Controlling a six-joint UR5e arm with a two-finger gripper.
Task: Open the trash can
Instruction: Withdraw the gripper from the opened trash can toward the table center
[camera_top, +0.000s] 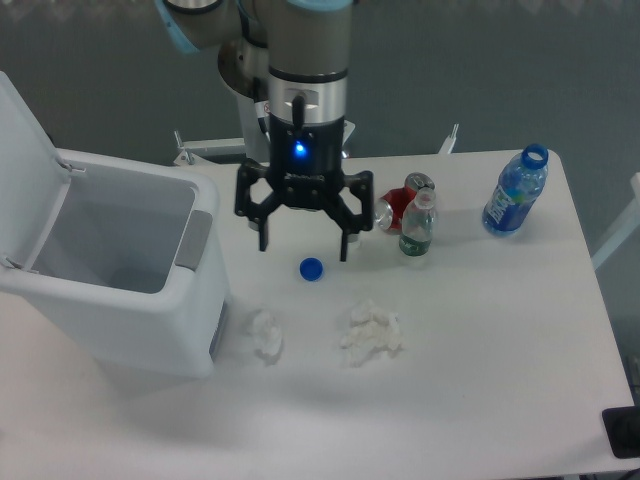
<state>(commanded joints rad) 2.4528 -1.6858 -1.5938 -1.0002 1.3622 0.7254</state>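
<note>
Far left of the table: the large white boxy plastic trash can (110, 300) is sitting with its flat hinged lid (25, 165) standing up and tilted back off the far-left edge, the inside showing open and pale. The grey push-button strip (194, 239) is running along the rim on the side facing me. Judging from this, the opening looks done.

Just beside the bin's right foot, a small crumpled white tissue (264, 333) is lying on the white table (480, 350). A small blue bottle cap (311, 268) is lying just below my fingertips, and a bigger white tissue wad (371, 331) is lying nearer the front.

My black two-finger gripper (303, 249) is hanging over the table with its fingers spread wide, gripping nothing. The bin is lying to the left of it in this view, apart, with bare table between; the button strip is the nearest part of it to me.

Further right: a crushed red drink can (401, 203), a small clear bottle with a green label (417, 228), touching or overlapping the can, and a blue plastic bottle with a blue cap (515, 193) on, well apart.
</note>
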